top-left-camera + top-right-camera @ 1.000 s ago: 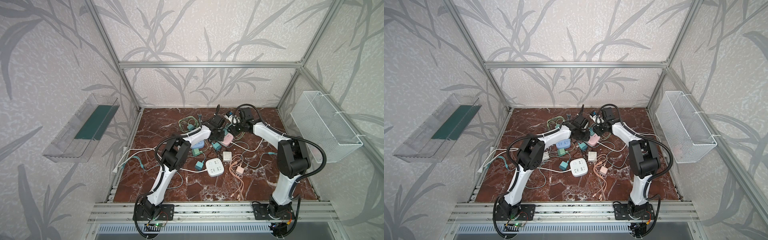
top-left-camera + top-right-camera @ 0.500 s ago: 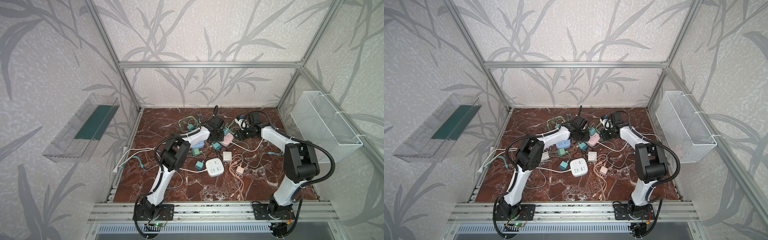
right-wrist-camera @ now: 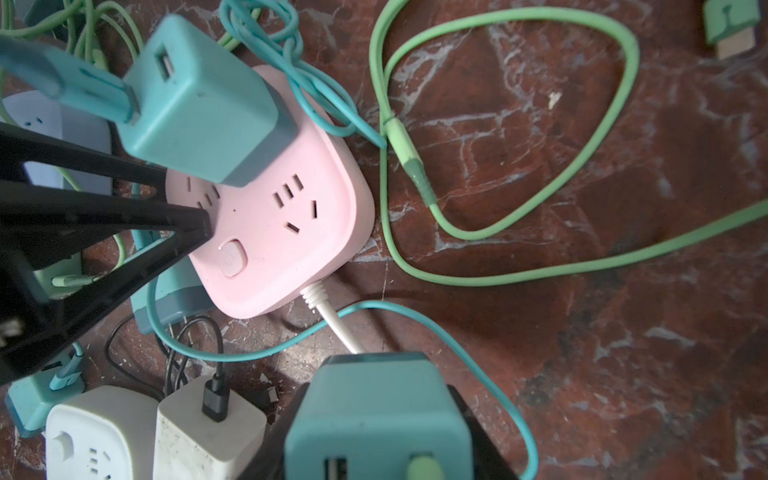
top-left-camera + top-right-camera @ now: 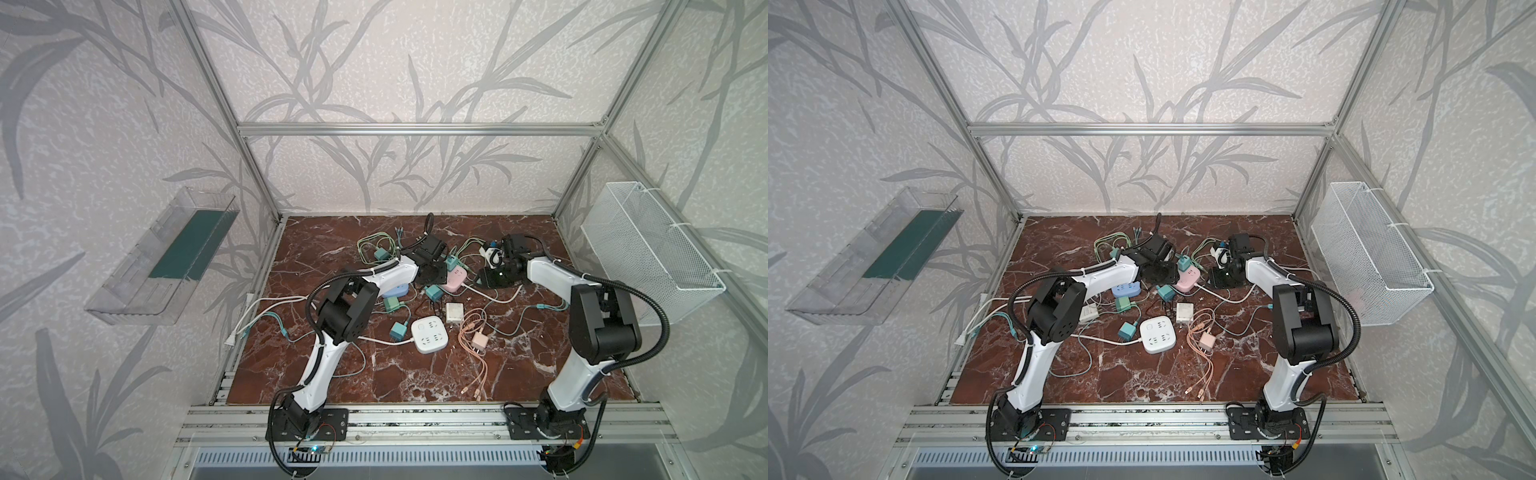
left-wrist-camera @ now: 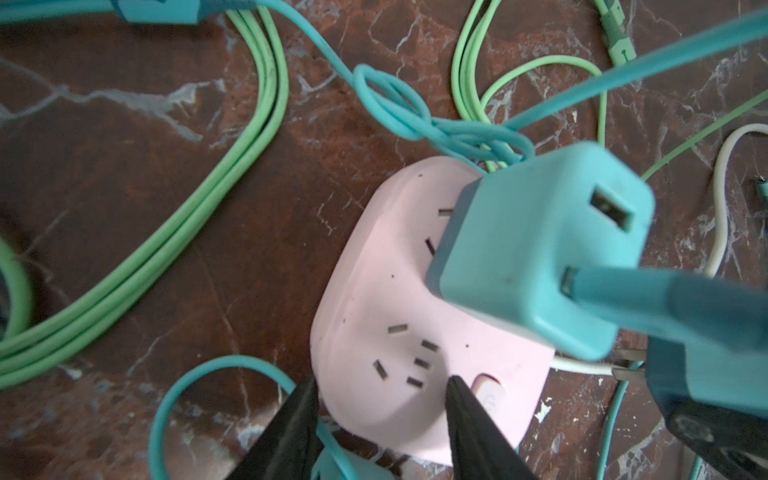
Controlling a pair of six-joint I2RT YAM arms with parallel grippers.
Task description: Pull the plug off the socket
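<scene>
Right gripper [image 4: 488,278] is clamped on a teal plug [image 3: 374,424], which fills the bottom of the right wrist view with a green lead in one of its ports. That view hides the plug's prongs. The left wrist view shows them [image 5: 623,361] bare and clear of the pink socket [image 5: 395,291], just beside its edge, so this plug is off.

Left gripper [image 5: 381,380] stands partly open and grips nothing. One finger [image 3: 195,224] rests on the socket's face beside the button, and the other finger [image 5: 299,415] sits just off the socket's edge, over the marble table [image 3: 623,332].

A second teal plug [image 3: 199,104] stands seated in the socket, a teal cable running from it. In both top views the socket is only a small pink patch [image 4: 455,279] between the two grippers, and neither grip can be made out. A white cord [image 3: 332,320] leaves the socket, and a white charger [image 3: 208,432] lies close by.
</scene>
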